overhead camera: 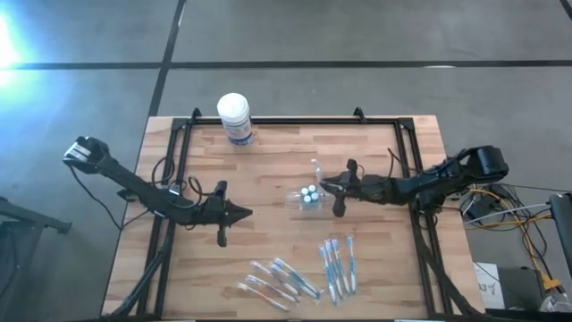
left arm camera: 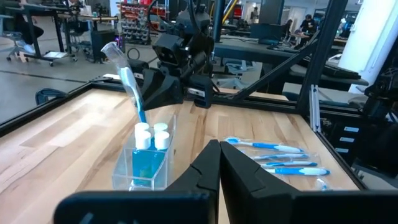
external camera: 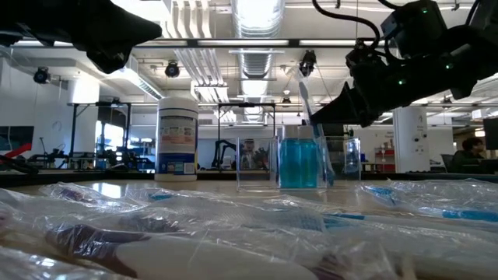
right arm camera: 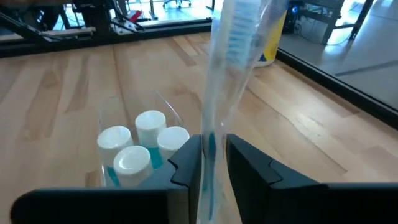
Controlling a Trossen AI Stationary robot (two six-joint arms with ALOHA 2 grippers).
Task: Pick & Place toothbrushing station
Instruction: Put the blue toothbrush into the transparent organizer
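Observation:
The toothbrushing station is a small clear plastic holder at the table's middle, holding several white-capped blue tubes. It also shows in the left wrist view and the low view. My right gripper is just right of it, shut on a toothbrush in a clear wrapper that stands head up. My left gripper is shut and empty on the table's left, pointing toward the holder. My right gripper pinches the wrapped toothbrush's handle, around its middle, between its two fingers. The fingers come about level from the table's right and lie across the brush. The brush stands nearly upright, head up. Its lower end reaches down at the holder to the right of the white caps; whether it rests there I cannot tell.
A white round tub with a blue label stands at the far edge, left of centre. Two groups of wrapped toothbrushes lie near the near edge. A black frame runs around the table.

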